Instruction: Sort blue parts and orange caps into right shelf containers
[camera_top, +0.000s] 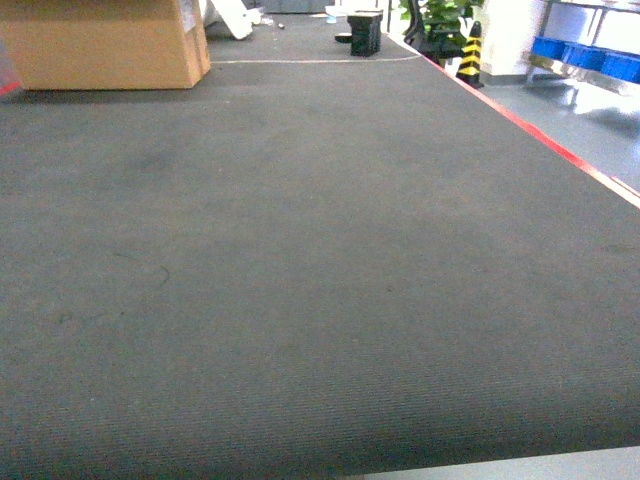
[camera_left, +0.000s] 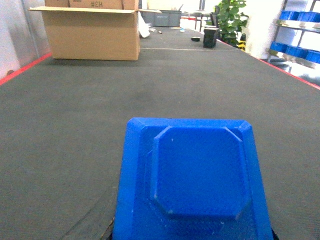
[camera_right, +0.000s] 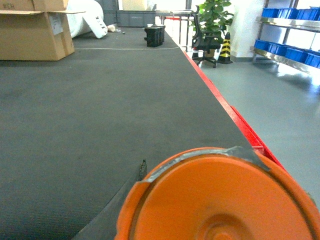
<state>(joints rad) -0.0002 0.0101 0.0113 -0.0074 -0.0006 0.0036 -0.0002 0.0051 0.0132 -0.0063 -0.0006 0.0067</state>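
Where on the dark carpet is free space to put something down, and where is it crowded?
The dark carpet is bare across the near and middle, between the cardboard box and the red edge strip. The far end is crowded: the box, a black crate and white items.

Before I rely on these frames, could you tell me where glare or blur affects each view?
Head view: the carpet is evenly dim, with glare on the grey floor at far right. Left wrist view: the close blue part is slightly soft. Right wrist view: the close orange cap is blurred, and the shelf area is overexposed.
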